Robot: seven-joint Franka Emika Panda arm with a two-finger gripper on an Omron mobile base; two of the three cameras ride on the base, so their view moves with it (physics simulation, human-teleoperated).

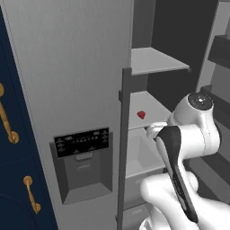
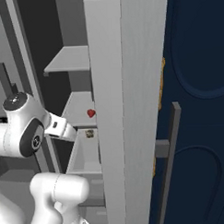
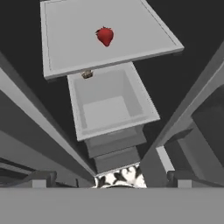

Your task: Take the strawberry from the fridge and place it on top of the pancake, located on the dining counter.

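Observation:
The fridge stands with its right door open and its left door, with the black dispenser panel, closed. The strawberry, small and bright red, lies alone on a grey middle shelf; it also shows in the left base view and the right base view. My gripper is open, with nothing between its fingers. It hangs in front of the fridge opening, short of the shelf and lower than the strawberry. The pancake and the dining counter are out of view.
An open grey drawer juts out under the strawberry's shelf, with a tiny brown thing at its back edge. Another shelf sits above. Navy cabinets with gold handles flank the fridge. The open door's shelves stand at right.

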